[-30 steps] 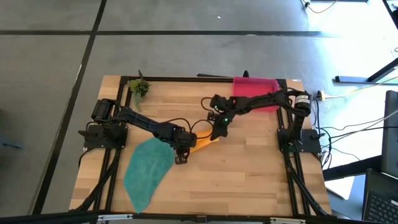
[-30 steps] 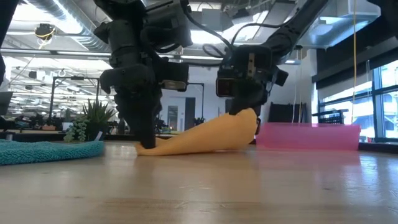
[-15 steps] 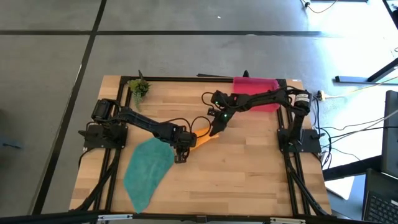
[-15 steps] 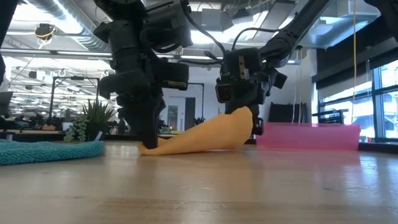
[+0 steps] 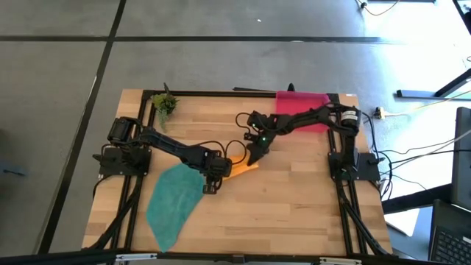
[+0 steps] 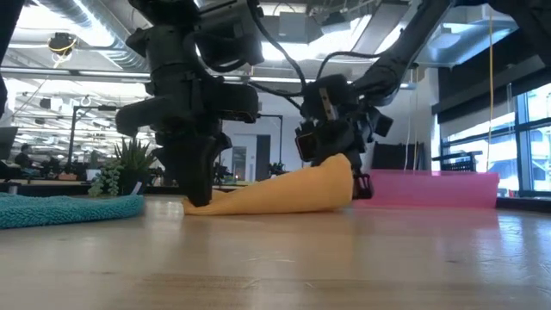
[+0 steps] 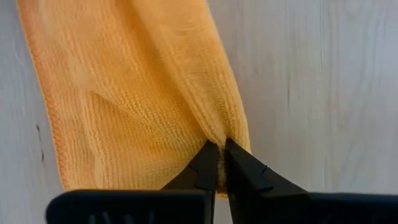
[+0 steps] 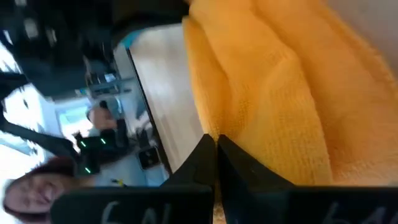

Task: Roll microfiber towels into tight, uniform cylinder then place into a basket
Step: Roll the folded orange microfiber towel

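The orange towel (image 5: 239, 166) lies at mid-table as a loose, cone-shaped roll (image 6: 284, 193). Its thin end is low at my left gripper and its thick end is raised at my right gripper. My left gripper (image 5: 210, 179) is shut on the thin end (image 7: 219, 155). My right gripper (image 5: 255, 153) is shut on the thick end (image 8: 214, 149). The teal towel (image 5: 174, 202) lies spread flat at the near left (image 6: 69, 209). The pink basket (image 5: 302, 104) stands at the far right edge (image 6: 430, 188). My left gripper pinches the orange towel's narrow end at a gathered fold (image 7: 217, 135) between its two fingertips. The fingers point down from above. This end stays low at the table (image 6: 196, 205). My right gripper pinches the towel's thick end at a bunched fold of several layers (image 8: 249, 124) between its two fingers. It comes slanting down from the far right. This end is held a little above the table (image 6: 340, 172).
A small potted plant (image 5: 164, 103) stands at the far left corner. The arm bases sit at the left (image 5: 121, 151) and right (image 5: 353, 162) table edges. Bare wood lies toward the near right (image 5: 294, 213).
My right gripper has tipped and turned over the towel's thick end, and that end has come down slightly. My left gripper has stayed nearly in place with the thin end. Both stay shut and the towel remains a cone between them.
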`<state>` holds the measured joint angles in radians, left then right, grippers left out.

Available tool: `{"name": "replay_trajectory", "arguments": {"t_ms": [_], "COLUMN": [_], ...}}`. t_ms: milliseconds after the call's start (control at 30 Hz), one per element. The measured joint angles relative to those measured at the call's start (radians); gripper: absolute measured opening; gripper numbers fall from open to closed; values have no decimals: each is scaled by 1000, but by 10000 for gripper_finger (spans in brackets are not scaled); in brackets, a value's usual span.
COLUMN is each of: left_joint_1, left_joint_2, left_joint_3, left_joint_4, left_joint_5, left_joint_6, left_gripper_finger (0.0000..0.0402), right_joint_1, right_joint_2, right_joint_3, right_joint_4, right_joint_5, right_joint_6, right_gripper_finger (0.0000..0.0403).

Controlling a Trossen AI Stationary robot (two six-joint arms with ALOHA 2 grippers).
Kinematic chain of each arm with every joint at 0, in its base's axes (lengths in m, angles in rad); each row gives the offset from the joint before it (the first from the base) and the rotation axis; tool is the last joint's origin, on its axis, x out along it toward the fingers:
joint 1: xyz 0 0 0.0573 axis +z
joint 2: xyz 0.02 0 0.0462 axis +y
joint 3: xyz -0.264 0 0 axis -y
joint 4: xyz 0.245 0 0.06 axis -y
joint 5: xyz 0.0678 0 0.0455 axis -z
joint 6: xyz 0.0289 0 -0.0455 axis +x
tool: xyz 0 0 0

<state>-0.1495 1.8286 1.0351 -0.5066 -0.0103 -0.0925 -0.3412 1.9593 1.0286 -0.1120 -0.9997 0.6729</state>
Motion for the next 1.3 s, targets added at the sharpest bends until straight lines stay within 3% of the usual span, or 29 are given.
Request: {"name": "replay_trajectory", "arguments": {"t_ms": [233, 600, 1033, 1300], "left_joint_1": [-19, -31, -30, -30], "left_joint_2": [0, 0, 0, 0], "left_joint_3": [0, 0, 0, 0], "left_joint_4": [0, 0, 6, 6], "left_joint_5": [-29, -57, -83, -111], "left_joint_6": [36, 44, 44, 19], "left_gripper_finger": [17, 17, 17, 17], "right_joint_1": [-50, -81, -79, -66], "right_joint_2": [41, 60, 59, 58], "right_joint_3": [0, 5, 5, 5], "right_joint_4": [65, 77, 19, 2], "right_joint_5": [4, 51, 258, 325], "right_joint_6": [152, 216, 210, 181], "right_gripper_finger": [7, 7, 7, 7]}}
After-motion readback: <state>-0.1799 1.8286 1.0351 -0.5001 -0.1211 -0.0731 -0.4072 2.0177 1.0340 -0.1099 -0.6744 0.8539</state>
